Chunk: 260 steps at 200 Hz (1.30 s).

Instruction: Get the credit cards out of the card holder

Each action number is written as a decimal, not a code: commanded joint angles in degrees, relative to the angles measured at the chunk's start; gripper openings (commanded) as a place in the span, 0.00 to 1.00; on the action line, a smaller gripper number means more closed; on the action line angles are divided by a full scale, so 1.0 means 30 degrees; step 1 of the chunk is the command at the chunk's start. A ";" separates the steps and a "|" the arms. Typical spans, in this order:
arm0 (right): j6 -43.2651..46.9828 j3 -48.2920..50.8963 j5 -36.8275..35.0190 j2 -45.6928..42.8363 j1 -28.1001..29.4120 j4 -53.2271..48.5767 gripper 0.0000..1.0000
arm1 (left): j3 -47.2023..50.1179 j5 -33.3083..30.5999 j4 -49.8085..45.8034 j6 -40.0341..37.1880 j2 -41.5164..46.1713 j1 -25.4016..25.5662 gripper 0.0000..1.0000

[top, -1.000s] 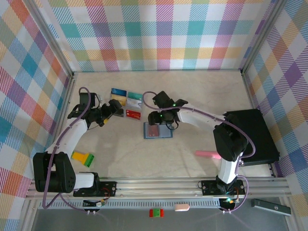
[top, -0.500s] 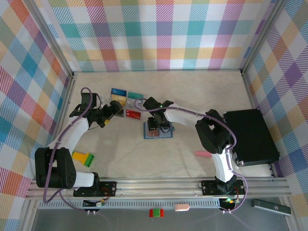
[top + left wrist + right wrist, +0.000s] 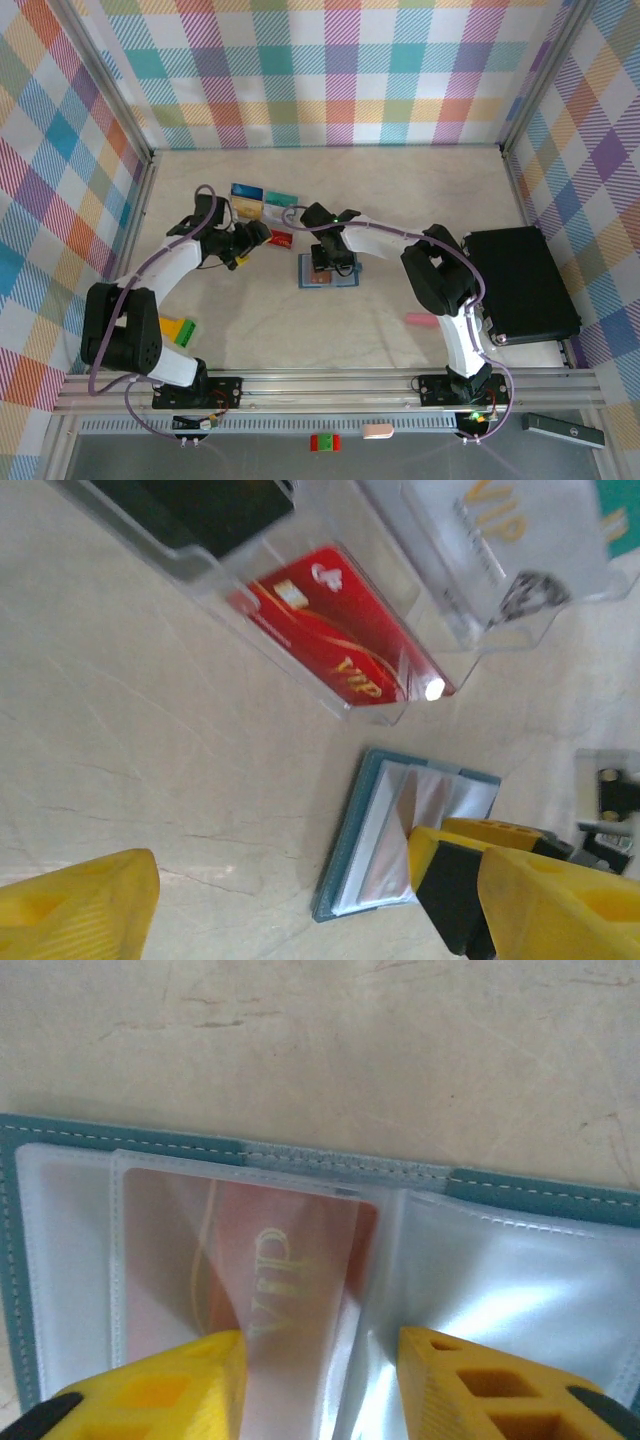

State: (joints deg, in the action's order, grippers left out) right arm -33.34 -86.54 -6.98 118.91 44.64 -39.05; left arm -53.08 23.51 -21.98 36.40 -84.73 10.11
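Observation:
The teal card holder [image 3: 345, 281] lies open on the table, its clear sleeves up [image 3: 500, 1290]. A red VIP card [image 3: 270, 1250] sits inside one sleeve. My right gripper [image 3: 322, 1360] is pressed down on the sleeves, jaws open, one fingertip on the red card's sleeve and one on the neighbouring sleeve. Several credit cards sit in a clear plastic rack behind the holder, among them a red one [image 3: 340, 645], a grey-white VIP one [image 3: 490, 535] and a black one [image 3: 200, 505]. My left gripper [image 3: 257, 238] hovers open and holds nothing, beside the red card [image 3: 280, 238] and left of the holder [image 3: 385, 830].
A big black box [image 3: 525, 285] stands at the right wall. A pink object [image 3: 420, 319] lies near the front right. Yellow and green blocks [image 3: 175, 328] sit at the front left by the left arm's base.
My left gripper has swung right, closer to the red card and the holder, its jaws a little narrower. The right gripper came down onto the holder's sleeves and narrowed its jaws.

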 commanded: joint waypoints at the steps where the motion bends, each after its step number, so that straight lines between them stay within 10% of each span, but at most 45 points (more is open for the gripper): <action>1: -0.0413 0.1136 0.0637 -0.0091 -0.0361 0.0277 0.40 | -0.0482 0.0264 0.0651 0.0916 -0.0934 0.1155 0.77; 109: -0.0480 0.2941 0.1988 -0.0848 -0.1082 0.1958 0.28 | -0.1546 0.1311 0.2987 0.2544 -0.4846 0.5303 0.30; 260: -0.0824 0.3584 0.2596 -0.1054 -0.1446 0.2671 0.26 | -0.2138 0.0136 0.2273 0.2061 -0.6896 0.6736 0.27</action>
State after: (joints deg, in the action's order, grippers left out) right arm -34.61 -78.30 -0.27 114.65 41.01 -30.52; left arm -58.50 24.38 -14.20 43.46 -103.26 29.23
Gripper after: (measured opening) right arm 0.262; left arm 0.265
